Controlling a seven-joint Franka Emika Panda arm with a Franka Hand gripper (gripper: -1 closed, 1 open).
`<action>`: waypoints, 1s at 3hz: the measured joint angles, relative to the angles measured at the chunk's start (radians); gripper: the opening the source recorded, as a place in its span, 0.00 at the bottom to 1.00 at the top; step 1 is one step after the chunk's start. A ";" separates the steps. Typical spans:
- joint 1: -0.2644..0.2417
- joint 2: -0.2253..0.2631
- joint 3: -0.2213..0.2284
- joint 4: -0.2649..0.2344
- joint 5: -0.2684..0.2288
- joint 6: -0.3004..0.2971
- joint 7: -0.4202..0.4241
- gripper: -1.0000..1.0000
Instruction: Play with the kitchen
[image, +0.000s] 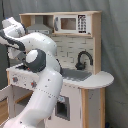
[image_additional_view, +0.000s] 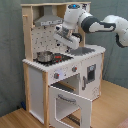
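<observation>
Second exterior view gave you the clearest look: the kitchen (image_additional_view: 62, 75) stood upright on the wood floor (image_additional_view: 107, 107) w/ its long axis vertical, front turned toward the second exterior view's lower right. Its oven door (image_additional_view: 70, 106) hung open, swung sideways and out from the front. A metal pot (image_additional_view: 44, 56) sat on the stovetop (image_additional_view: 56, 59) at the second exterior view's left end of the counter, under the hood (image_additional_view: 50, 21).

Your arm (image_additional_view: 102, 25) came in from the second exterior view's right, and the gripper (image_additional_view: 59, 46) hung over the counter just beside the pot. It was spread open.

First exterior view showed the kitchen's other side: microwave (image: 72, 23) up top, black faucet (image: 84, 59) over the grey sink (image: 77, 75), w/ the arm's white links covering the left half of the unit.
</observation>
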 joint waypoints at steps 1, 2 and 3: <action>0.001 0.061 -0.015 0.045 0.000 -0.017 -0.064 1.00; 0.025 0.091 -0.019 0.094 -0.003 -0.016 -0.154 1.00; 0.069 0.114 -0.040 0.143 -0.011 -0.010 -0.234 1.00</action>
